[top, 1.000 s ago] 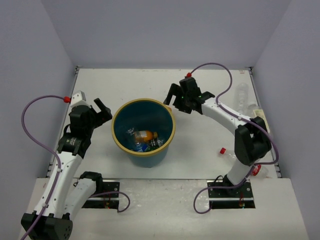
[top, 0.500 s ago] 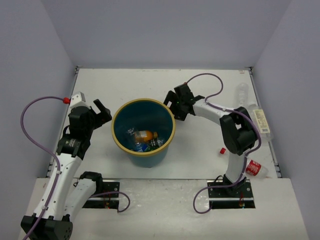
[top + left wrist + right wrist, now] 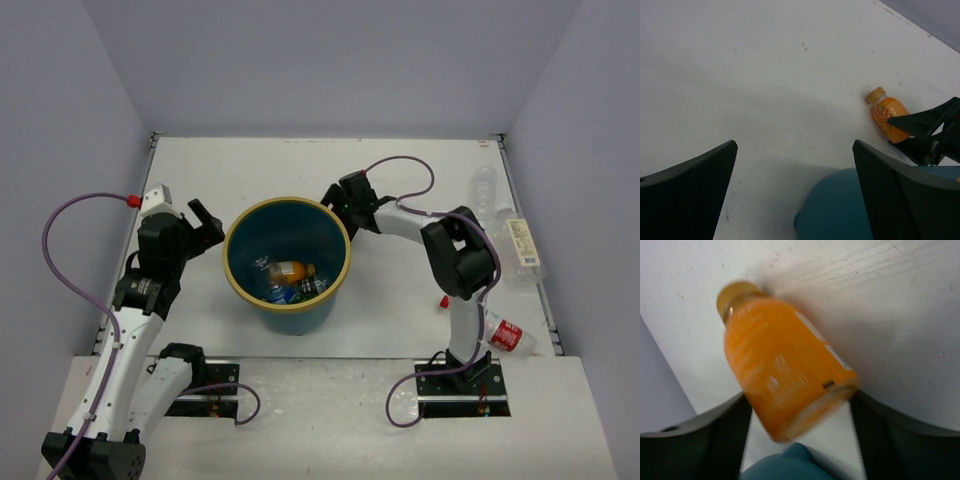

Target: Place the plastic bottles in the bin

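Observation:
The teal bin [image 3: 236,282] with a tan rim stands mid-table and holds several plastic bottles [image 3: 290,276]. An orange bottle [image 3: 782,372] with a gold cap lies on the table just past the bin's far-right rim. My right gripper [image 3: 800,410] has its fingers closing in on both sides of it. The top view shows that gripper [image 3: 338,198] low by the rim, hiding the bottle. The left wrist view shows the orange bottle [image 3: 886,117] beyond the bin wall [image 3: 840,210]. My left gripper [image 3: 197,226] hangs open left of the bin, holding nothing.
Two clear bottles [image 3: 486,190] [image 3: 520,246] lie along the table's right edge. A red-labelled bottle [image 3: 506,336] lies near the front right corner, with the red cap [image 3: 444,301] of a clear bottle showing beside the right arm. A bin lug [image 3: 790,462] sits just under the right gripper.
My right arm folded in and lowered toward the bin's far-right rim, and its jaws closed in on the orange bottle. The left arm stayed still.

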Controlling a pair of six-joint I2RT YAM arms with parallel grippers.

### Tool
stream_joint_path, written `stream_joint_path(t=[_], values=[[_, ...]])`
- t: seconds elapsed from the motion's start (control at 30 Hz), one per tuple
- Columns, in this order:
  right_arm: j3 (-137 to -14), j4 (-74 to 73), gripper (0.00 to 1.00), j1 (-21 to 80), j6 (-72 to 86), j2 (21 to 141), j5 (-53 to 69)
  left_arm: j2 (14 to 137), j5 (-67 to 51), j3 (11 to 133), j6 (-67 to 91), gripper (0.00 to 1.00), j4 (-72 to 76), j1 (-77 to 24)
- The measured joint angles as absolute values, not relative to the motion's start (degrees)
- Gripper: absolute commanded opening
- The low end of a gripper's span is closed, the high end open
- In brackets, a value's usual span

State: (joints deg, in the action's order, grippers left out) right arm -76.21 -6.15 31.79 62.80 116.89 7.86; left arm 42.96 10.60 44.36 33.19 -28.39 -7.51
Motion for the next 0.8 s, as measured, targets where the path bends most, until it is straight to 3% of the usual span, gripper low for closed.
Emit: stream_joint_path(t=[0.2, 0.33, 0.53, 0.63, 0.7, 0.73, 0.8], values=[[-72.7, -3.6, 0.28, 31.9, 63.8, 116.2, 5.8, 43.0, 10.4, 44.4, 33.2, 1.00, -28.4, -7.5], [-67.8, -2.6, 0.24, 31.9, 63.3, 111.4, 3.2, 42.9, 10.0, 44.4, 33.2, 1.00, -28.4, -7.5], [-62.3, -1.0, 0.22, 31.9, 59.1, 94.2, -3.8, 42.9, 9.4, 44.4, 33.1, 1.00, -28.4, -7.5], [-61.8, 0.3, 0.32, 31.9, 56.0, 86.1, -7.4, 42.7, 9.3, 44.4, 33.1, 1.00, -28.4, -7.5], [-61.6, 0.4, 0.56, 31.8, 54.2, 82.0, -9.6, 42.7, 9.2, 44.4, 33.1, 1.00, -28.4, -7.5], [-61.8, 0.1, 0.75, 31.8, 53.4, 80.6, -10.7, 42.7, 9.2, 44.4, 33.1, 1.00, -28.4, -7.5], [-62.5, -0.8, 0.91, 31.5, 51.6, 79.7, -12.4, 42.7, 9.2, 44.4, 33.1, 1.00, -28.4, -7.5]])
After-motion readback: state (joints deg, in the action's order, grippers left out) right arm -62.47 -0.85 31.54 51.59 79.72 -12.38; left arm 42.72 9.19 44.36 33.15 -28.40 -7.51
